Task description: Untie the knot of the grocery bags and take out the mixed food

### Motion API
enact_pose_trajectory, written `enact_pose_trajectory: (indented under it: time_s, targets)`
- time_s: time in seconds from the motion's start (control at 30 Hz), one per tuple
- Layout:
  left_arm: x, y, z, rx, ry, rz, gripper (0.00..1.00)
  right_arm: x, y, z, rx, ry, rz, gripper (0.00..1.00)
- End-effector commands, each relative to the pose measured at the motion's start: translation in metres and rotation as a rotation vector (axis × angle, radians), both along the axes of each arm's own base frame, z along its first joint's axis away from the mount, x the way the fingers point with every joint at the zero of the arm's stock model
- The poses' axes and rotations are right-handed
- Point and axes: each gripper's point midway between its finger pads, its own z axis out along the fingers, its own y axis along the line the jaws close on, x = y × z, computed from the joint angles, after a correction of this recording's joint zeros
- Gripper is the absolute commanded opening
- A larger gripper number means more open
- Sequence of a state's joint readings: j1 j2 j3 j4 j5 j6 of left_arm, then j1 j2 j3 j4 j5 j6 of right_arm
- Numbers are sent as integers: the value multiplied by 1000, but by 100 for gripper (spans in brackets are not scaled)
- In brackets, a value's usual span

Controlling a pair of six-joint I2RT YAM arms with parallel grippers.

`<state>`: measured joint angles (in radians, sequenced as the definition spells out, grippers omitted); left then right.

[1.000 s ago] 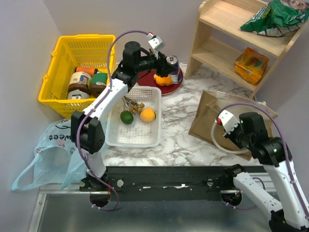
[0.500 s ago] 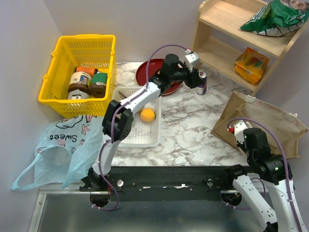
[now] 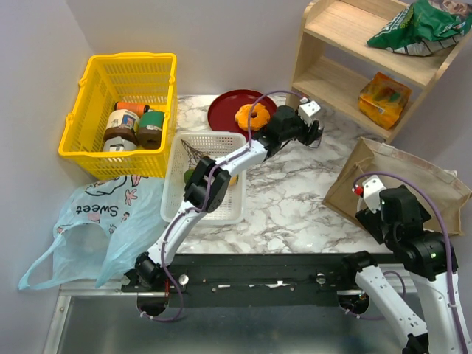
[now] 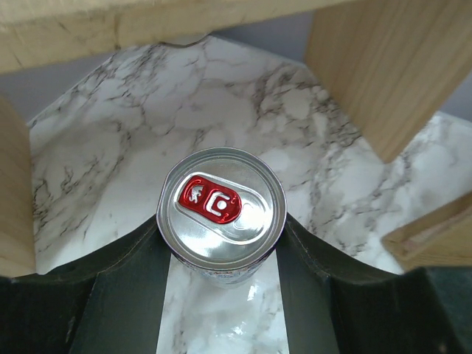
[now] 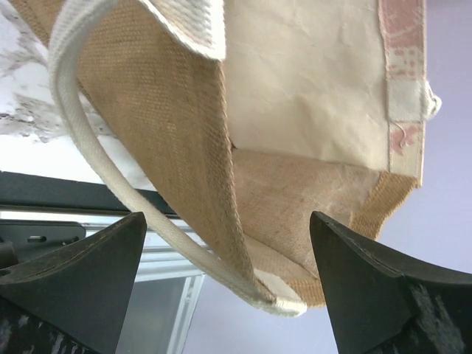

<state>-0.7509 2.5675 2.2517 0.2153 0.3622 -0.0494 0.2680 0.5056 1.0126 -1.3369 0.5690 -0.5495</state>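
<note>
Left pincer (image 4: 223,221) is clamped on one can (image 4: 223,206), which has a silver top and a red tab. The can is held upright above the marble table (image 4: 147,110), under the wooden shelf (image 3: 332,81). The right pincer (image 5: 227,221) is spread wide, close to the brown bag (image 3: 402,184), with one white handle (image 5: 96,147) crossing in front of it. Two packets sit on the shelf, one green (image 3: 420,26) and one yellow-orange (image 3: 383,96). One doughnut (image 3: 251,116) rests on a red plate (image 3: 225,110). A white tray (image 3: 206,210) holds one lime (image 3: 189,175), partly hidden behind the arm. One blue bag (image 3: 96,221) lies at the table's left edge, beside a yellow basket (image 3: 88,88) holding three jars (image 3: 120,127).
</note>
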Motion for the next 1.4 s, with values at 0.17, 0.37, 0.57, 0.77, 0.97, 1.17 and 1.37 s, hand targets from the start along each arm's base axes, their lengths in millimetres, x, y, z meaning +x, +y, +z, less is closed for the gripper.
enact_pose_trajectory:
  time_s: [0.17, 0.37, 0.57, 0.77, 0.97, 1.17, 1.37]
  targets:
    - [14, -30, 50, -191, -220, 99, 2, -14, 8, -23, 61, 110, 5, 100]
    - [17, -37, 41, -196, -240, 108, 8, -12, 12, -25, 79, 121, 11, 100]
    - [19, -40, 25, -181, -233, 105, 8, -9, 13, -27, 81, 131, 5, 99]
    - [22, -41, 14, -176, -230, 112, 21, -5, 15, -24, 81, 140, 8, 100]
    - [20, -45, 15, -186, -236, 111, 80, -4, 16, -26, 84, 147, 11, 100]
    - [21, -44, 15, -173, -256, 118, 85, -3, 18, -34, 96, 157, 13, 99]
    - [20, -44, 15, -171, -256, 112, 86, -2, 19, -33, 100, 153, 14, 100]
